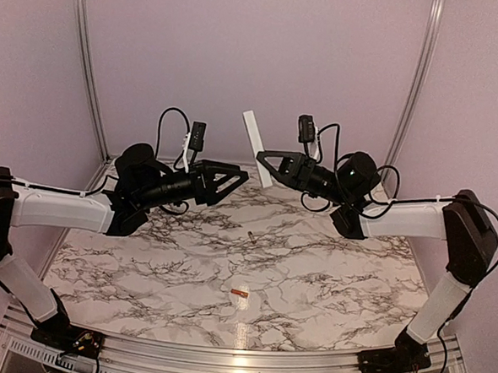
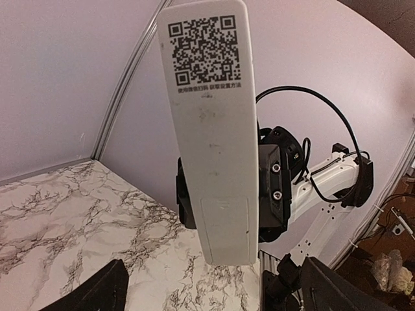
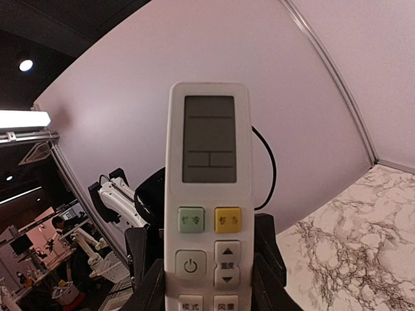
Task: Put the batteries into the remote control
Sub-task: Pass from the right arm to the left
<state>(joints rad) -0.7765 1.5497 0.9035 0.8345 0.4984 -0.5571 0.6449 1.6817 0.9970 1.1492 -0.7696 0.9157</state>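
Observation:
The remote control (image 1: 256,147) is a slim white bar held upright above the back of the table, with my right gripper (image 1: 262,160) shut on its lower half. The right wrist view shows its face (image 3: 209,194) with a grey display and green and yellow buttons, and a black finger (image 3: 144,285) on each side. Its back (image 2: 211,142) fills the left wrist view, showing a QR code and a closed battery cover at the bottom. My left gripper (image 1: 244,177) stands open just left of the remote, apart from it. Two batteries (image 1: 252,236) (image 1: 240,294) lie on the marble table.
The marble table top (image 1: 168,266) is ringed by pale walls and metal corner rails (image 1: 86,58). The left arm (image 3: 117,194) shows behind the remote in the right wrist view. The right arm (image 2: 324,188) stands behind it in the left wrist view.

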